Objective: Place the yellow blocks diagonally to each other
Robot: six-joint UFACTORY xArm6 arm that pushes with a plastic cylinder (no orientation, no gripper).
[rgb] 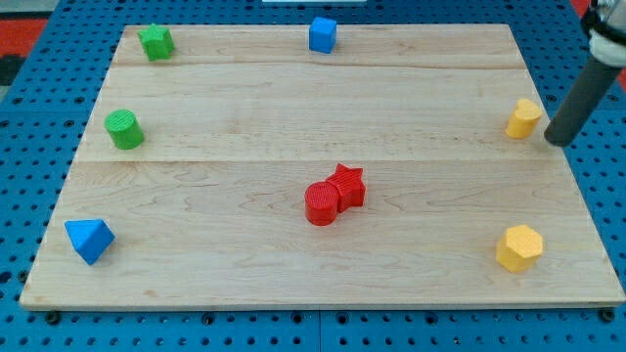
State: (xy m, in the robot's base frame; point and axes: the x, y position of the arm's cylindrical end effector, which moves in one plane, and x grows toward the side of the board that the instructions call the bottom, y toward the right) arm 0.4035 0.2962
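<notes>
A yellow block with a heart-shaped top sits near the board's right edge, in the upper half. A yellow hexagonal block sits near the lower right corner, almost straight below it. My tip is just to the right of the upper yellow block, a small gap apart, at the board's right edge. The dark rod slants up to the view's right.
A red cylinder touches a red star at the centre. A green cylinder is at the left, a green block at the upper left, a blue cube at the top, a blue triangular block at the lower left.
</notes>
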